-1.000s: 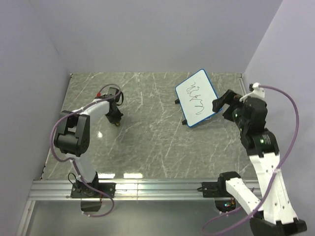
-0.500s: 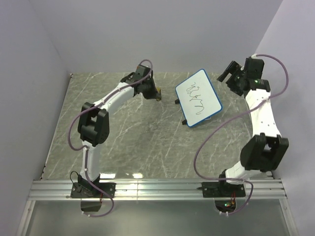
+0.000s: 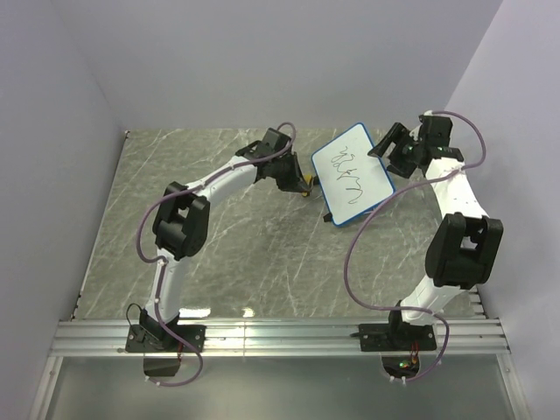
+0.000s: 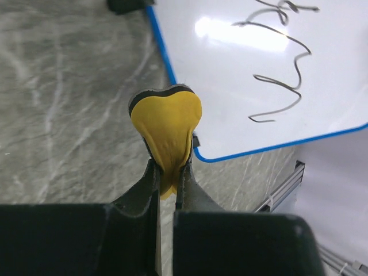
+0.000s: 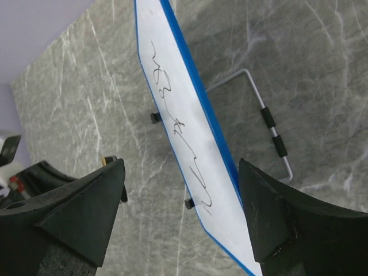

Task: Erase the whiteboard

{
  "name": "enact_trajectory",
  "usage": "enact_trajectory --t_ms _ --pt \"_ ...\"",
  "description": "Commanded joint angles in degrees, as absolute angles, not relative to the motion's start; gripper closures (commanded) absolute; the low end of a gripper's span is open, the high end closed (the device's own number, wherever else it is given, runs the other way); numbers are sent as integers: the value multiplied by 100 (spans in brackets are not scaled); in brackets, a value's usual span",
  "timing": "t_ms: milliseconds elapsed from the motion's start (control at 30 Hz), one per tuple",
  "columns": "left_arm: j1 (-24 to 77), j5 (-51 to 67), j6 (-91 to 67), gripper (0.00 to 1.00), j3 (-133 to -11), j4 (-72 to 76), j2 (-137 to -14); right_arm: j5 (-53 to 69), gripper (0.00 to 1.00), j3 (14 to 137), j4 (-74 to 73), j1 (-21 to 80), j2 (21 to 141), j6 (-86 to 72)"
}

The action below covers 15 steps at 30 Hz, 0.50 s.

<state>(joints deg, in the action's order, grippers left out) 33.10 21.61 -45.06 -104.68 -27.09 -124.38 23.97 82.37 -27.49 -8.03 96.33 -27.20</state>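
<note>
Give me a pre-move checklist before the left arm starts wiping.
1. Eraser grip: small yellow-orange soft eraser piece pinched in the left gripper. Ok.
2. Eraser on the board: it is held just off the left edge of the white rectangular blue-rimmed whiteboard. Contact: not yet.
3. Board braced: right gripper is open, its jaws on either side of the rim and not clamped. Not ok.
4. Support: thin grey wire stand is out behind the tilted board. Ok.
5. Target: black marker scribbles are in the left wrist view, unwiped. Ok.
</note>
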Motion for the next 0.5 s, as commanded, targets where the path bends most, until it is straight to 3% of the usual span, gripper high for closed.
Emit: enact_trajectory --t_ms 0,267,333,367,433,467 --pt "3410 2224 -4324 100 -10679 -2549 -12199 2322 14 8322 -2505 -791 9720 -2611" --pt "3428 2197 -4289 100 -10020 -2443 -11777 2531 18 8236 -2190 -782 10108 -2566" --pt "3428 2241 -4280 100 -9932 -2478 -11760 2575 28 8087 -2014 -782 10099 -2549" --pt "3445 2241 -4272 100 -9836 -2470 -11742 2610 40 7964 -1978 -782 10046 -2523" --pt "3454 2215 -4254 100 -9713 -2417 -11637 2645 49 7841 -1890 -782 9985 -2479" --pt "3454 2197 -4254 100 -9642 -2391 -11619 2724 60 7727 -1872 -782 9941 -2418"
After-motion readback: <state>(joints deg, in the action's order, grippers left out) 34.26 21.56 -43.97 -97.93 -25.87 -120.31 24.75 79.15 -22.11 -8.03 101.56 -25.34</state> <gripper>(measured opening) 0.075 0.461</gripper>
